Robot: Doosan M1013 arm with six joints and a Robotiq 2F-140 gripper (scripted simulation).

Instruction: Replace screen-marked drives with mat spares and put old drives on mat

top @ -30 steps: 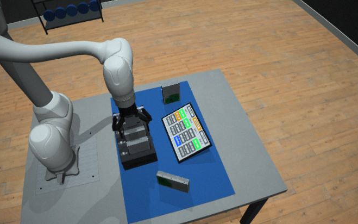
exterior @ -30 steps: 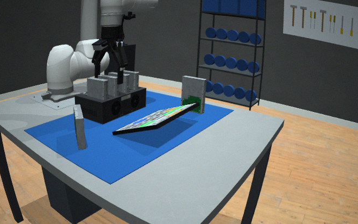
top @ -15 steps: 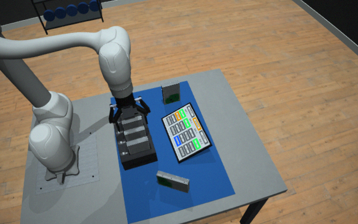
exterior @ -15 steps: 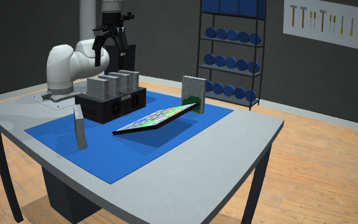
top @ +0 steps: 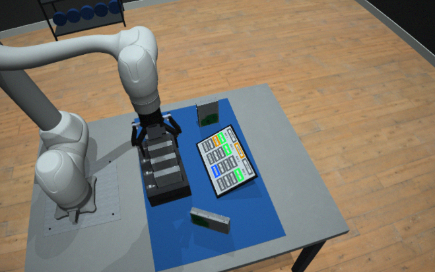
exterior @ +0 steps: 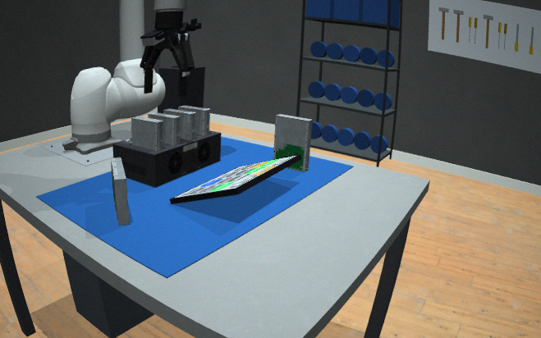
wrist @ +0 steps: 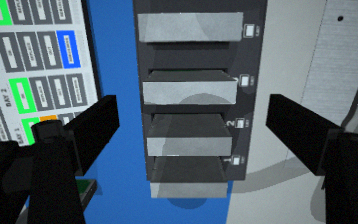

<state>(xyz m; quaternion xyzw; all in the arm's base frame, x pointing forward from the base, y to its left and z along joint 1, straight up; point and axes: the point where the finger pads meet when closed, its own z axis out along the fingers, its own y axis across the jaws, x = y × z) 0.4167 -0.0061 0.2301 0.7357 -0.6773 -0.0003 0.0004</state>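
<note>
Gripper (top: 157, 143) (exterior: 166, 83) (wrist: 192, 110) above dock (top: 169, 194) (exterior: 137, 166) (wrist: 252, 100): fingers apart, nothing held. Dock blk, boxy; 4 drives upright, slab-shaped, dull grey metal. Mat (top: 259, 219) (exterior: 167, 243) (wrist: 115, 65) flat, matte blue.

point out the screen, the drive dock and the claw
screen (top: 226, 161) (exterior: 238, 178) (wrist: 45, 55): top, exterior and wrist views, on its display face
drive dock (top: 169, 195) (exterior: 137, 166) (wrist: 187, 56): same views, on its dark casing
claw (top: 156, 143) (exterior: 166, 85) (wrist: 192, 110): same views, midway between its fingertips
</note>
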